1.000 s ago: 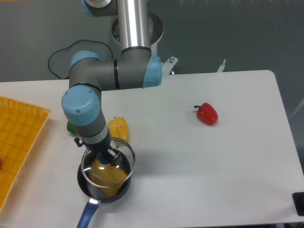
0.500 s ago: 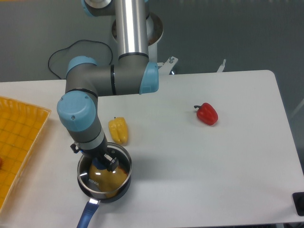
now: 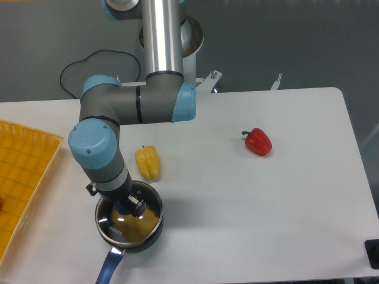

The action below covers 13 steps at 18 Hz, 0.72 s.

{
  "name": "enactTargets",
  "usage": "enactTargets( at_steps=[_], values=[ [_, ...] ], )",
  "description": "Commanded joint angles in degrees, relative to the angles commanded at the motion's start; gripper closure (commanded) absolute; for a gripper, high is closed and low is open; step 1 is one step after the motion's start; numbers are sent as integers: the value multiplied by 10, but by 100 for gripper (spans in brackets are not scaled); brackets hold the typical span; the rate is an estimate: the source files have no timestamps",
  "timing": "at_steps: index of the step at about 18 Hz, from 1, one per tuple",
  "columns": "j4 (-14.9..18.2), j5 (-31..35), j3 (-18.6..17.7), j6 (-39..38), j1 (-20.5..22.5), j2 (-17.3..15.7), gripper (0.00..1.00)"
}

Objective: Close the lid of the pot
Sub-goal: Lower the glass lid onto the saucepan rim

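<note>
The lid [image 3: 131, 214] sits flat across the pot [image 3: 129, 228] near the table's [image 3: 249, 213] front left, rim meeting rim, and the gripper [image 3: 127, 206] is clamped on the lid's blue knob from above (something yellowish shows through the glass). The pot's blue handle points toward the front edge. Just behind lies a yellow pepper [image 3: 147, 162], a red pepper [image 3: 257, 142] well off right, an orange tray [image 3: 23, 177] at left

Pincer [image 3: 125, 206] fingertips behind wrist; pot's blue handle [image 3: 108, 268] cut off below.
</note>
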State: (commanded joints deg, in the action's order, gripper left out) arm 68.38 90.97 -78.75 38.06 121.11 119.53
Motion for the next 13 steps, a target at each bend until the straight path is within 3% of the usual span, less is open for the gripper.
enactTargets(
  at_steps=[13],
  values=[
    [0, 2, -4, -1, -5, 4, 55]
  ],
)
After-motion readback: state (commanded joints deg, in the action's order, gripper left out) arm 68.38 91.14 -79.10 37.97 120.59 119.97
